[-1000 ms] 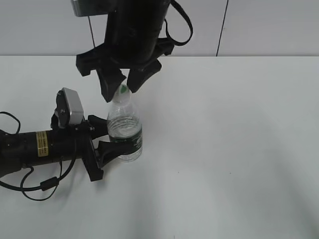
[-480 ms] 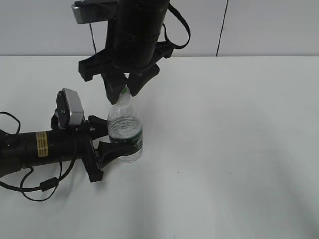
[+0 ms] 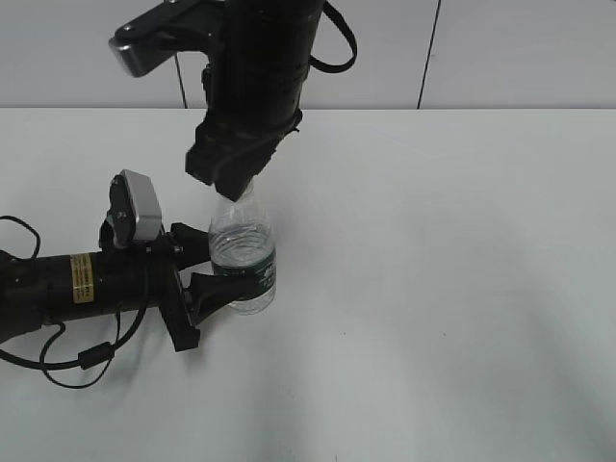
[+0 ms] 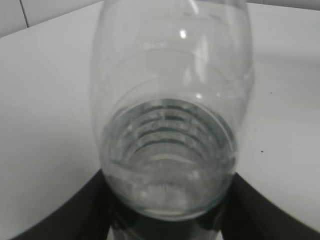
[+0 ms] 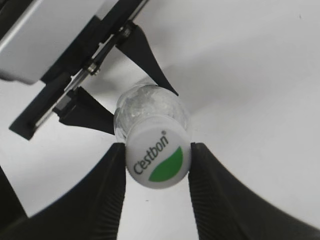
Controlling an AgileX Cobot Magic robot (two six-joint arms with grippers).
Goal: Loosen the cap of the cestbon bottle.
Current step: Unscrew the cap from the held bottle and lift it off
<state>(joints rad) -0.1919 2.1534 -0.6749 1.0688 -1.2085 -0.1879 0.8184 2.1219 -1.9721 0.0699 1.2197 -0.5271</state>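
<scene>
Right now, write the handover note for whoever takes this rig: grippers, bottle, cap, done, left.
Left gripper: shut on the cestbon bottle, clamping its lower body and holding it upright on the table.
Right gripper: over the bottle from above, fingers pressed against both sides of the cap.
Done: bottle braced, cap gripped.
Left: twist the cap loose. Whether it has begun to turn cannot be told; it sits on the neck. Then release.
</scene>
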